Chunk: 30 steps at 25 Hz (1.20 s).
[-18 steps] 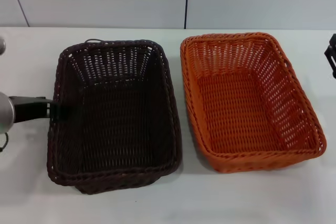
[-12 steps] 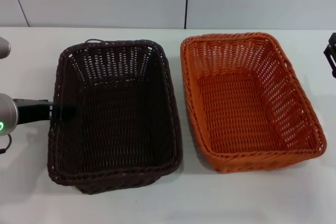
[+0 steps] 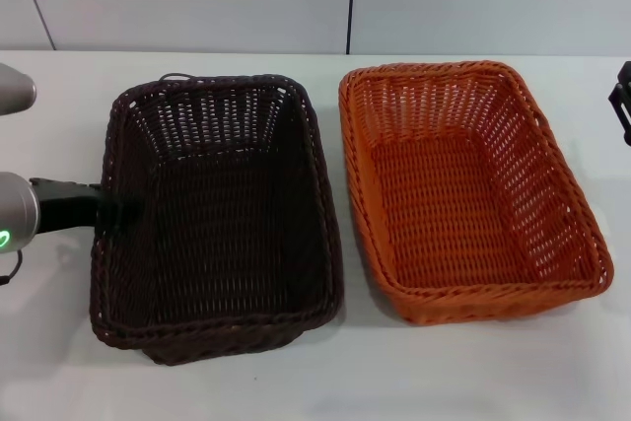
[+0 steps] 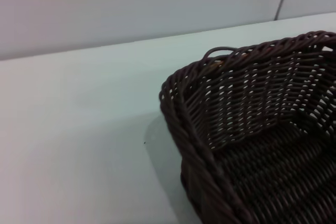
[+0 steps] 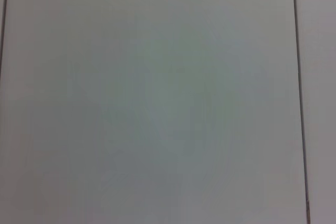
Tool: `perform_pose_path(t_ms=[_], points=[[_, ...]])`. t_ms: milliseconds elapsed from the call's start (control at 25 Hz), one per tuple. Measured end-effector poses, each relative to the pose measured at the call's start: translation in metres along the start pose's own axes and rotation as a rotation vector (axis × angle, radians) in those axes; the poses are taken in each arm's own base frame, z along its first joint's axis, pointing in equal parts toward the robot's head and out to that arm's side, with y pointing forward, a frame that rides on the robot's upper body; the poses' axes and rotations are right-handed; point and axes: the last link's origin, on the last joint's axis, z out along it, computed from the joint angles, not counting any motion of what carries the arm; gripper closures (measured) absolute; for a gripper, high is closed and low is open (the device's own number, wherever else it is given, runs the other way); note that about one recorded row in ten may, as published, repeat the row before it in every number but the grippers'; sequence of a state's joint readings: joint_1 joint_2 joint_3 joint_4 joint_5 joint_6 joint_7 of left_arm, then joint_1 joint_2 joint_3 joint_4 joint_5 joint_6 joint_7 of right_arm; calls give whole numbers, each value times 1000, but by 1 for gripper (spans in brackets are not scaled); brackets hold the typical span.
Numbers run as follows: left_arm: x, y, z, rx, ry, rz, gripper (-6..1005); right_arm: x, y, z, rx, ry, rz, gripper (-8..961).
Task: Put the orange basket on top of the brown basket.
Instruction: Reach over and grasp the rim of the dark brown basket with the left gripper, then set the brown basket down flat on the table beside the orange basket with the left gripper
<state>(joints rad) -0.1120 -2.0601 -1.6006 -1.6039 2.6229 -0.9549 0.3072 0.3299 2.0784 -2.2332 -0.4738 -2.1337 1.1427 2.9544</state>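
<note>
Your left hand (image 3: 108, 212) sits right at the brown basket (image 3: 217, 214)'s side rim; you cannot tell if it grips. The orange basket (image 3: 468, 189) rests beyond it, beside your right hand (image 3: 622, 104), which holds nothing, though you cannot tell if it is open or closed.

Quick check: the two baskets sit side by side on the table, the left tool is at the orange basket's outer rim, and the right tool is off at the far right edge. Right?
One thing is off. The left tool is at the outer rim of the brown basket, not the orange basket; the head view shows it. The baskets do sit side by side on the table, and the right tool is at the far right edge.
</note>
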Motion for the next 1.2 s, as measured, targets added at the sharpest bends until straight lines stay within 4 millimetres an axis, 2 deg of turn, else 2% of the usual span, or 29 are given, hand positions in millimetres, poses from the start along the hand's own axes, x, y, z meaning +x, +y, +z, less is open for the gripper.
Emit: perform_pose_path(t_ms=[160,280,400,480,840,920,960,1200], points=[[3,0,0,-2,6,37,426,0,-2,0,7,-1,0,138],[4,0,-1,-2,6,48,528,0,-2,0,9,-1,0,139],[9,1,-5,-9,7,170,630,0,-3,0,12,-4,0,139],[13,-1,-9,-6,11,231,735,-1,-3,0,13,-6,0,139],[43,-12,-22,-84,82,526,769,-3,-1,0,13,-14,9,139],[48,-12,-22,-102,89,568,769,-3,-1,0,14,-14,11,139],[56,-13,-21,-155,103,657,770,-2,-1,-1,15,-13,12,139],[74,-4,-12,-319,152,782,773,-3,1,-2,13,-17,19,139]])
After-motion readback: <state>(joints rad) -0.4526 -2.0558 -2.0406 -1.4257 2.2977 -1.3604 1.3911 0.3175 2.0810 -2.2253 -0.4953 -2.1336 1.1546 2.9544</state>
